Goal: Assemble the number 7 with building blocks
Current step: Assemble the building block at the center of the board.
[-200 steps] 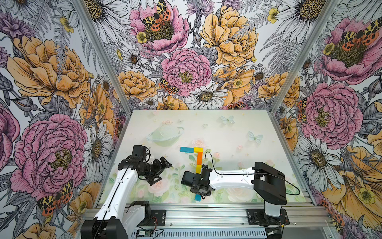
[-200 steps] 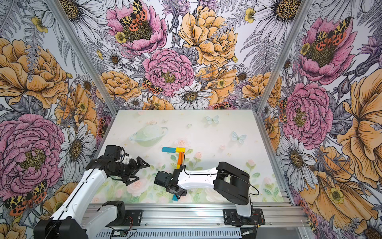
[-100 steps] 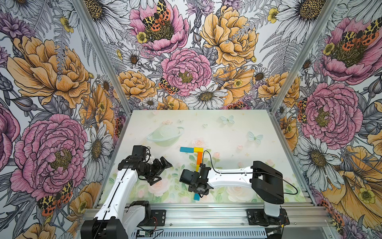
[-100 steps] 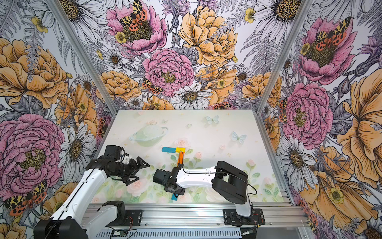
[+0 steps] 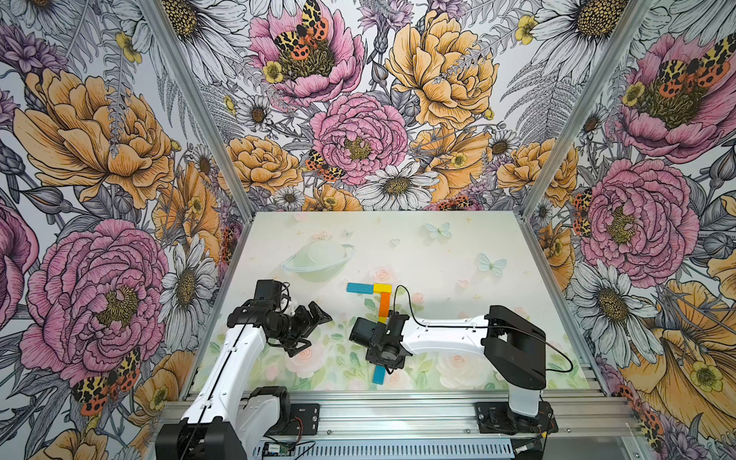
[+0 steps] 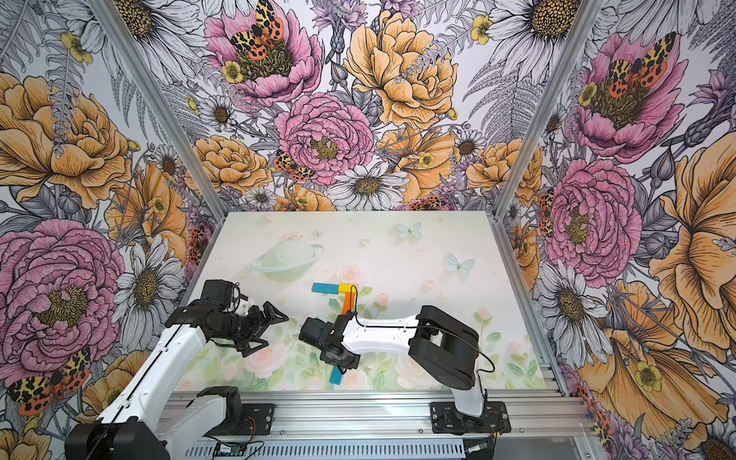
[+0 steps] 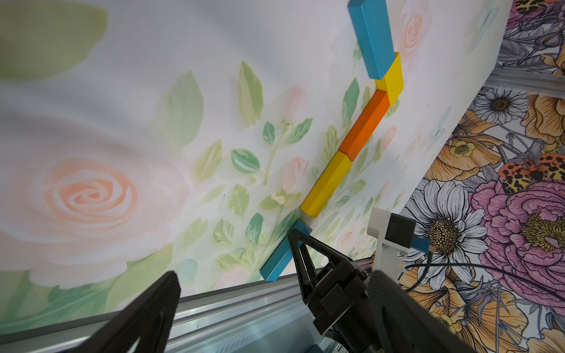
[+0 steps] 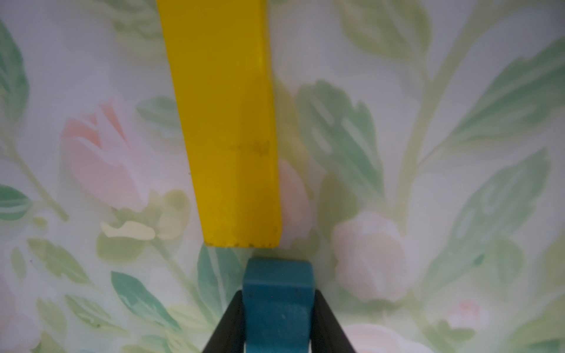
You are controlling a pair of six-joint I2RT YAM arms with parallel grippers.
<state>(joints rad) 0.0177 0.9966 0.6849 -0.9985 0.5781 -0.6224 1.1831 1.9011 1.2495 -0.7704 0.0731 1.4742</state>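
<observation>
Since a second ago the right gripper has crept slightly toward 12 o'clock, away from the aluminium rail, taking the lower blue block with it. That block lies nearest the rail on the desk, tilted, near end toward 7 o'clock, far end toward 1. The right gripper is closed on its far end: the right wrist view shows a black finger pressed to each side. Just beyond, at 12 o'clock of the gripper, sits the near end of the long yellow block, a thin gap between the two, the blue end set a touch to one side of the yellow. In both top views the wrist hides most of that yellow bar. Farther on, the orange block continues the stem end to end, up to the short yellow block; from there the upper blue block runs toward 9 o'clock as the top bar of the number 7. At 9 o'clock of the stem, well apart, the left gripper hangs over the desk, jaws spread wide, nothing between them.
</observation>
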